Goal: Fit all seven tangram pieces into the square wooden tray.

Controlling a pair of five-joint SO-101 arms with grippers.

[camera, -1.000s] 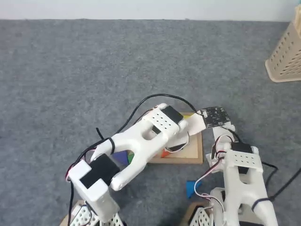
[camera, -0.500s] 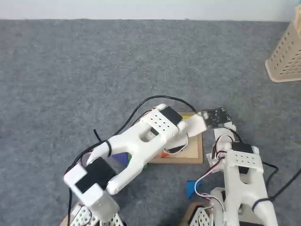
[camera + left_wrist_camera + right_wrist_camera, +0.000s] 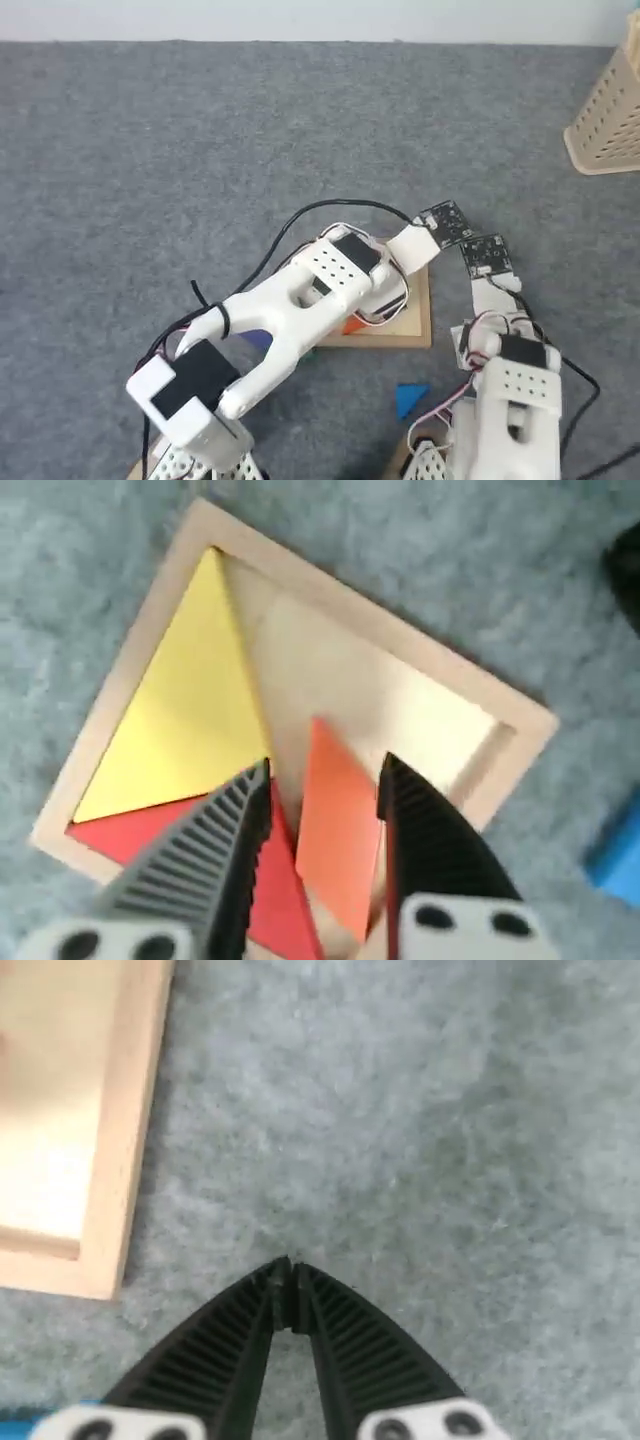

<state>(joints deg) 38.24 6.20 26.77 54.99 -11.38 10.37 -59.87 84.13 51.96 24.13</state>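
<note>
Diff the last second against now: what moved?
The left arm slid its elbow toward the high view's lower left, and its wrist edged farther up over the tray. The right gripper shifted slightly to the right, uncovering more of the blue piece. Tray and blue piece stayed put. No visible grab or release.

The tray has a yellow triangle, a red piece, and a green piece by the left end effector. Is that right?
Not quite. The piece by the left end effector is orange, not green. The left wrist view shows it in the tray with the yellow triangle and the red piece.
</note>
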